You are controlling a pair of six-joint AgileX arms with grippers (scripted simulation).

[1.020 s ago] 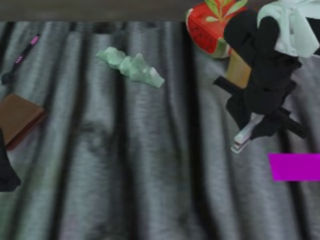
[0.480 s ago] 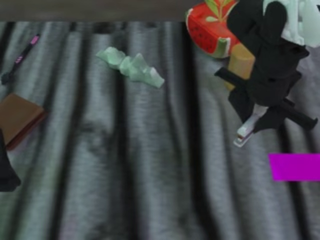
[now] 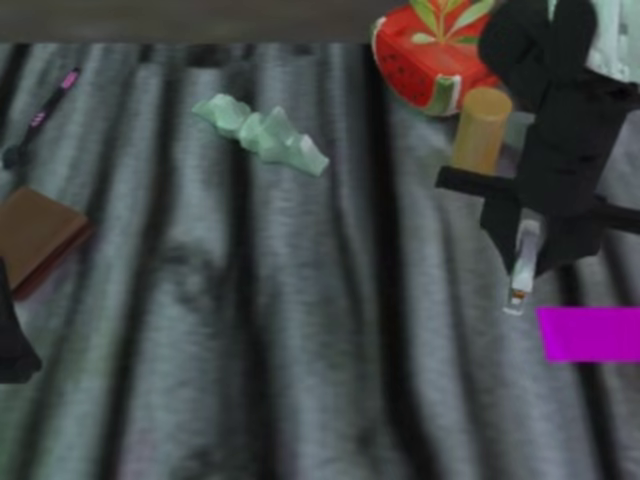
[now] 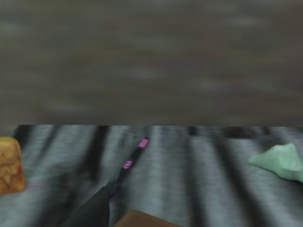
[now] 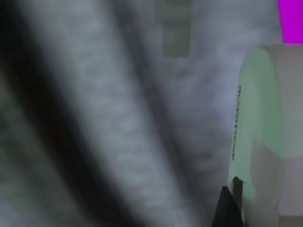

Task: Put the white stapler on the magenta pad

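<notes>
Top view: stapler held beside pad

Right gripper clamped on the white stapler, raised over the grey cloth, just left of the magenta pad. Left arm parked at left edge.

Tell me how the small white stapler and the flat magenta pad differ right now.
The slim white stapler is held by the right gripper; the flat magenta pad lies on the grey cloth. The stapler is narrow and pale, the pad broad and vivid. Both are at the table's right.
</notes>
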